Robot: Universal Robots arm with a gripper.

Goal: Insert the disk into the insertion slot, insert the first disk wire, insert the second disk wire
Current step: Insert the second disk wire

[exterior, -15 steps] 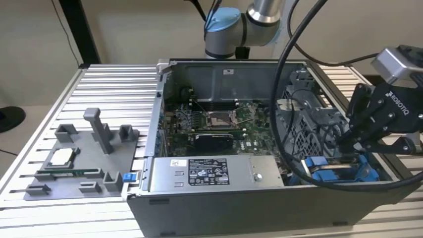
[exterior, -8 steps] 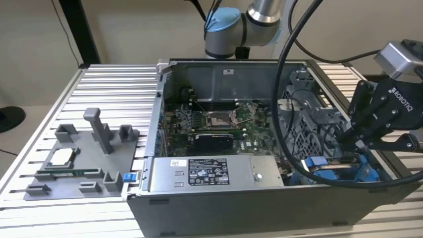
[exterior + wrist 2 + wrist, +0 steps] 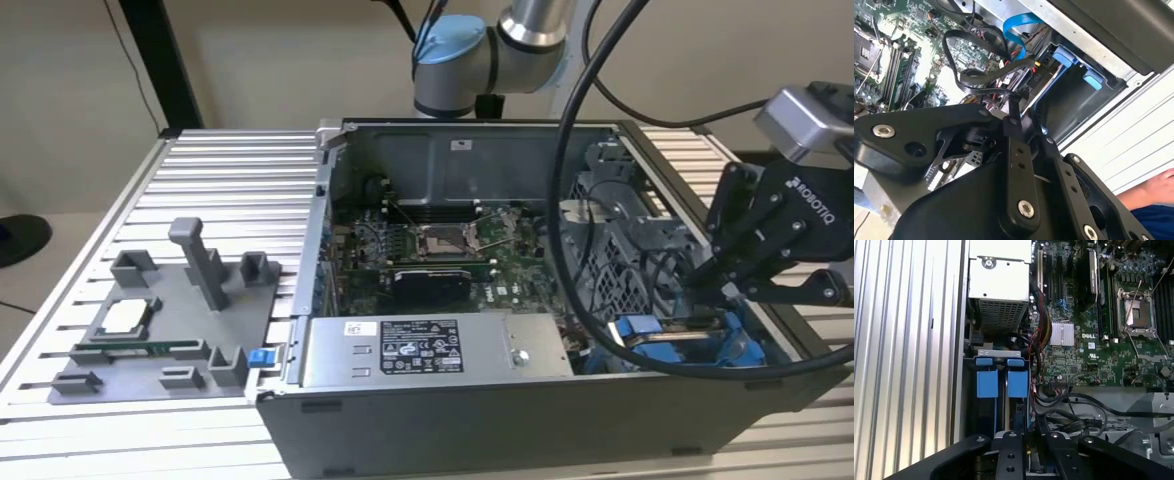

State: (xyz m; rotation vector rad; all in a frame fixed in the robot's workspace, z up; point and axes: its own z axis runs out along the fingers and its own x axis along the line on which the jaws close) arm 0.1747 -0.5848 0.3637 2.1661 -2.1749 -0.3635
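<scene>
My gripper (image 3: 710, 285) hangs over the open computer case's corner at the exterior view's right, its black fingers (image 3: 1015, 150) drawn together. A black disk wire (image 3: 1004, 75) loops up from the fingertips, pinched between them. Just beyond the tips is the insertion slot (image 3: 970, 405), a grey metal bay. Two bright blue carrier tabs (image 3: 1002, 384) of the disk stand side by side in it. In the exterior view the blue carrier (image 3: 654, 335) sits right under the gripper. The disk's silver body is hidden inside the bay. Black cables (image 3: 1074, 415) crowd around the fingertips.
The motherboard (image 3: 441, 250) fills the case floor, with a grey labelled power-supply box (image 3: 427, 350) at the front and a perforated grey cage (image 3: 627, 230) behind the bay. A grey parts fixture (image 3: 174, 320) lies on the ribbed table. A person's hand (image 3: 1160, 186) rests beside the case.
</scene>
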